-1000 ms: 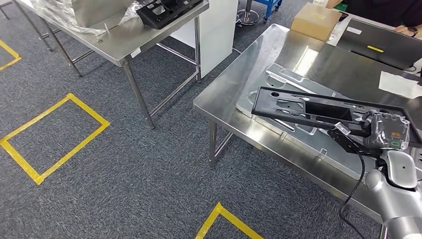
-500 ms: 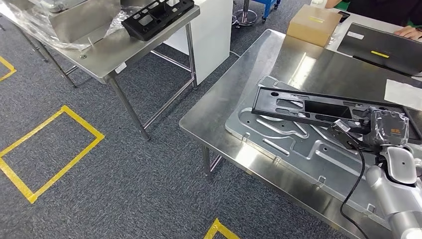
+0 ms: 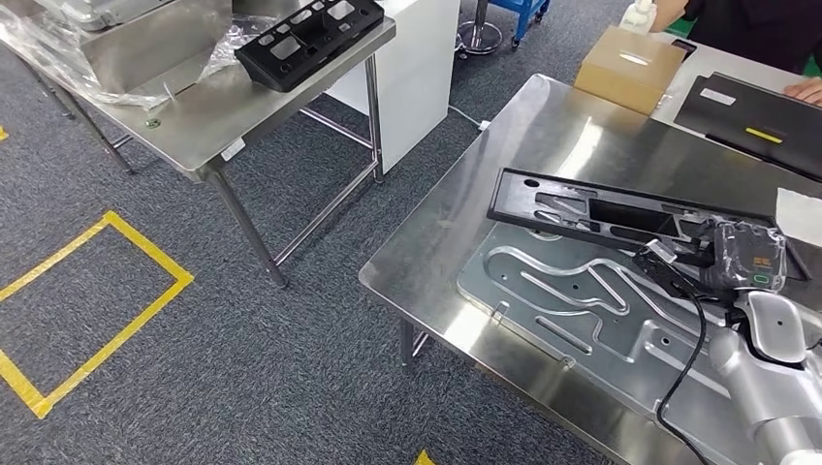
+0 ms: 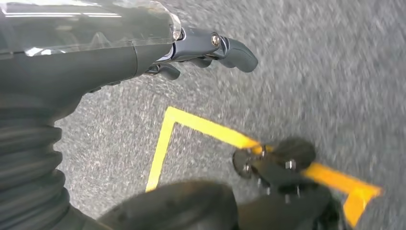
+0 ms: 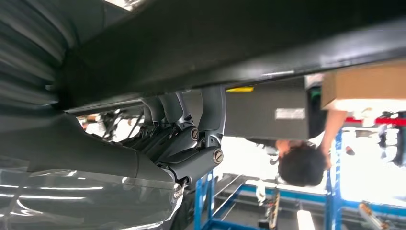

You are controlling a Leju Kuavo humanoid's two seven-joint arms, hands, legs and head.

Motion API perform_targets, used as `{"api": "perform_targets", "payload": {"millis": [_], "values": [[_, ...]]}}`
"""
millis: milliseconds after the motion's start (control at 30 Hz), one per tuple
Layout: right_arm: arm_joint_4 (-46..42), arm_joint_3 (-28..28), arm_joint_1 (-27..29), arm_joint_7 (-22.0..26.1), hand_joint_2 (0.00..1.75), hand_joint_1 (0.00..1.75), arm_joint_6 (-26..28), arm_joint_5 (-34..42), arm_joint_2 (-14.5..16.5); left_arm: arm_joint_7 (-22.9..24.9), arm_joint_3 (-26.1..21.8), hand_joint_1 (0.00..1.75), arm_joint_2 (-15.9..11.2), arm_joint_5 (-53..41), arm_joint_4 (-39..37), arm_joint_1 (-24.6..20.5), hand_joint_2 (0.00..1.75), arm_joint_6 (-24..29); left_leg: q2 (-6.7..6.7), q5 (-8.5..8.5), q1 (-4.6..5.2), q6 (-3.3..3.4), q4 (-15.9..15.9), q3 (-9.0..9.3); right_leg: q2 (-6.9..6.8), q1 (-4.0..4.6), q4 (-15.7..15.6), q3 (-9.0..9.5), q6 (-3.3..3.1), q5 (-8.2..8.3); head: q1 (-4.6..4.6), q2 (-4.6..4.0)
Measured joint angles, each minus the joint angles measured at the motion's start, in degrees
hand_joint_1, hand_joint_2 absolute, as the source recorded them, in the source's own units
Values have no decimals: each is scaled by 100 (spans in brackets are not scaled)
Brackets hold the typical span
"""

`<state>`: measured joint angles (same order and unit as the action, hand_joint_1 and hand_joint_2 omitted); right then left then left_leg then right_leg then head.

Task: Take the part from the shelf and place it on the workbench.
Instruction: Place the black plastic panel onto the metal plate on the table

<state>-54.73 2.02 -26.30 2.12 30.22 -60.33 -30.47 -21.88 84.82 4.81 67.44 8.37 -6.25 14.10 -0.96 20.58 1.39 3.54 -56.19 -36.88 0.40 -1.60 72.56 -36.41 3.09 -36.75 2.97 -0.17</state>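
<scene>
The part [image 3: 601, 208] is a long black plastic frame with cut-outs. My right hand [image 3: 742, 257], under a clear cover, grips its right end, and the part stretches left across the steel workbench [image 3: 543, 126], over the far edge of a grey metal plate [image 3: 562, 300]. I cannot tell whether the part touches the bench. In the right wrist view the dark fingers [image 5: 210, 120] curl onto the black part [image 5: 239, 43]. My left hand [image 4: 143, 48] hangs over the carpet and holds nothing, fingers apart.
A second steel table [image 3: 194, 107] at the back left carries another black part [image 3: 310, 29] and plastic wrap. A cardboard box [image 3: 628, 68] and a dark flat case [image 3: 756, 121] sit at the bench's far side, by a person's hand [image 3: 805, 92]. Yellow tape [image 3: 97, 310] marks the carpet.
The whole view has shifted as the camera moved. The part, still in my right hand, now lies over the plate's far edge instead of across its middle.
</scene>
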Motion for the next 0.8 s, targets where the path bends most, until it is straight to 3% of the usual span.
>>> {"api": "perform_targets", "payload": {"millis": [33, 100, 167, 267, 367, 567, 800], "values": [[49, 18, -15, 67, 175, 175, 15, 56, 10, -14, -1, 0, 0, 16, 0, 2, 175, 15, -11, 50, -4, -16, -29, 41, -8, -15, -209, -7, 23, 259, 0, 0], [149, 54, -80, 245, 175, 175, 58, 225, 48, -49, -1, 0, 2, 67, 0, 3, 175, 46, -27, 155, -3, -67, -109, 108, -30, -37, -921, 178, 47, 795, -1, 0], [256, 84, -184, 448, 175, 175, 105, 465, 115, -117, -8, 0, 3, 156, 0, 2, 175, 69, -33, 242, 17, -88, -188, 114, -24, -27, -1322, 307, -18, 990, 0, 1], [386, 119, -312, 598, 175, 175, 146, 683, 231, -301, -57, 0, 2, 311, 0, 12, 175, 64, -26, 295, 28, -19, -221, 97, -4, -1, -1367, 329, -109, 978, 1, 1], [456, 148, -368, 597, 175, 175, 167, 730, 293, -493, -130, 0, 7, 383, 0, 14, 175, 136, -27, 266, 7, -94, -207, 123, -5, 32, -1365, 334, -147, 974, 2, 0], [344, 157, -186, 465, 175, 175, 222, 852, 201, -940, -334, 0, 45, 662, 0, 21, 175, 291, -37, 264, -16, -153, -192, 133, -12, 40, -1363, 334, -165, 964, 2, 0], [-377, 30, 541, 343, 175, 175, 120, 647, 81, -1177, -476, 0, 69, 736, 0, 13, 175, 276, -33, 282, -6, -174, -193, 127, -5, 44, -1366, 335, -165, 959, 2, 0]]}}
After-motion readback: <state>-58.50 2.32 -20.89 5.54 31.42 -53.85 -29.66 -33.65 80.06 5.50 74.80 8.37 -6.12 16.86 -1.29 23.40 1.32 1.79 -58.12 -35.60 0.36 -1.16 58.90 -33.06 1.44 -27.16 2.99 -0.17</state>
